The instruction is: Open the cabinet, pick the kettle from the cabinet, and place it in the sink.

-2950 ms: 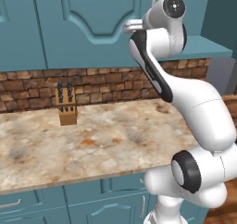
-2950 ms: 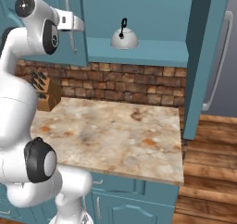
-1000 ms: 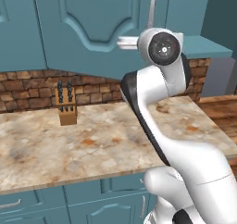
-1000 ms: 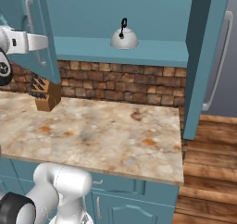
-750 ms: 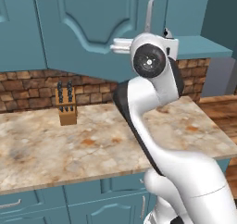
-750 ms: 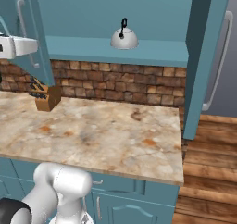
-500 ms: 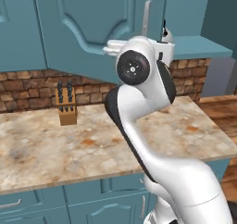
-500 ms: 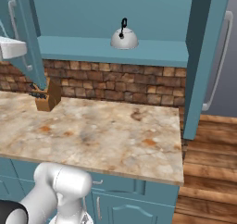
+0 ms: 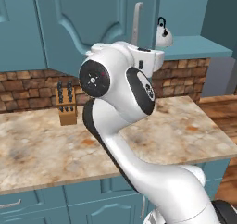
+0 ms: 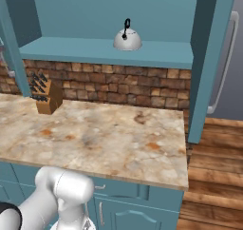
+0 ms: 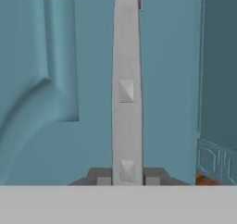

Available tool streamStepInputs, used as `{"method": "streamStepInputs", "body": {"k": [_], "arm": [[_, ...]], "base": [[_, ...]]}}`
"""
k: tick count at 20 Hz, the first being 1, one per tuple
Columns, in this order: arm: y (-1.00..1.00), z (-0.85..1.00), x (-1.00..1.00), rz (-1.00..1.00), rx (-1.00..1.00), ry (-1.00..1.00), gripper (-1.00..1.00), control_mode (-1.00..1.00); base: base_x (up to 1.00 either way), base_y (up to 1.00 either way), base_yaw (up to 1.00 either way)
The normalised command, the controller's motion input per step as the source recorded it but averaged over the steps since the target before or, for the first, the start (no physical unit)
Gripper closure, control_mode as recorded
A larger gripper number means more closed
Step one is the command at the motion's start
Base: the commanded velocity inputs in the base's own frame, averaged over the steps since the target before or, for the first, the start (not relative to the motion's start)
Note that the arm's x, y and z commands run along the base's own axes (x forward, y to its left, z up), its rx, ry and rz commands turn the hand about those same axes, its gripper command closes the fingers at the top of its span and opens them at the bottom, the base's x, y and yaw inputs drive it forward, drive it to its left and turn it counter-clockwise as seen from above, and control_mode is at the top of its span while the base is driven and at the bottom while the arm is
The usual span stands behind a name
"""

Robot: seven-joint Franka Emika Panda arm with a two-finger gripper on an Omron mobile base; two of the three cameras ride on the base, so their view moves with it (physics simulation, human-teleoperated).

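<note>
Left base view: the arm's white elbow and wrist fill the middle; the hand is up against the left door (image 9: 99, 19) of the cabinet (image 9: 194, 5), at its vertical silver handle (image 9: 136, 23), whose upper part rises above the wrist. The door is swung out toward the camera. The kettle (image 9: 163, 35) sits upright on the open cabinet's shelf (image 9: 199, 46), just to the right of the handle and farther back. A knife block (image 9: 66, 105) stands on the counter (image 9: 41, 149) against the brick backsplash. Right base view: the cabinet interior is open; the kettle (image 10: 127, 38) stands near mid-shelf, black loop handle up, nothing around it. The right door (image 10: 211, 58) hangs open at right, a bar handle on the grey surface beyond it. Knife block (image 10: 45, 95) at left on the counter (image 10: 118, 138). Sink not identified here. Hand view: the pincer (image 11: 127, 176) is narrowed onto the bar handle (image 11: 127, 79), one dark fingertip (image 11: 103, 177) on each side; the bar runs lengthwise straight up the view, the door's raised panel to the left. Judgement: door-opening step is about done. The key relation is that the kettle lies to the hand's right and deeper in, on the shelf, so the pincer must let go of the bar, clear the door edge and approach the upright loop handle from the front or above.
</note>
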Motion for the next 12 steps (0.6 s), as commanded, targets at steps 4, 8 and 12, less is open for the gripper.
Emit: {"method": "streamStepInputs", "body": {"k": [4, 8, 12], "arm": [[0.50, 0.05, -0.30, -0.13, 0.00, 0.00, 1.00, -1.00], [0.46, 0.01, -0.24, -0.12, 0.00, 0.00, 1.00, -1.00], [0.22, 0.00, -0.12, -0.12, 0.01, 0.03, -1.00, -1.00]], "base": [[0.00, 0.00, 0.00], [0.00, 0.00, 0.00], [0.00, 0.00, 0.00]]}}
